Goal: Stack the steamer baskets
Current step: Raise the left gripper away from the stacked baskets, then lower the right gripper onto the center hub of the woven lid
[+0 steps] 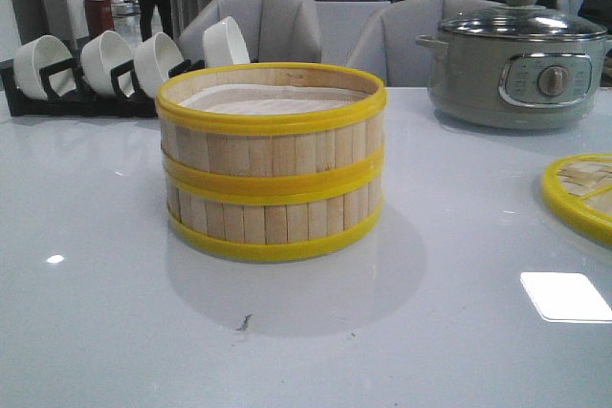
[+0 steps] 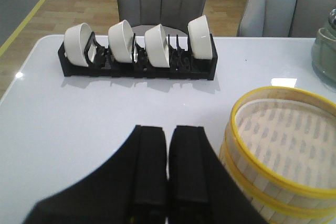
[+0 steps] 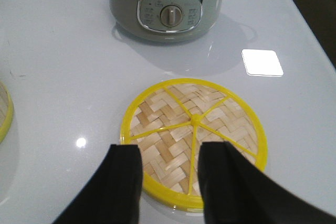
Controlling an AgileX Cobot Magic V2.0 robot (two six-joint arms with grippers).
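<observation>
On my left wrist feed, the left gripper (image 2: 168, 182) shows matte black, blocky fingers (image 2: 149, 166) with flat squared faces. On my right feed, the right gripper (image 3: 169, 182) has broad black fingers (image 3: 123, 182), rounded at the tips.

Two steamer baskets (image 1: 272, 161) stand stacked mid-table (image 1: 115, 312). A black rack of white bowls (image 1: 105, 64) sits toward the far left corner, an electric pot (image 1: 516, 69) far right, and a woven lid (image 1: 581, 193) at the right edge.
</observation>
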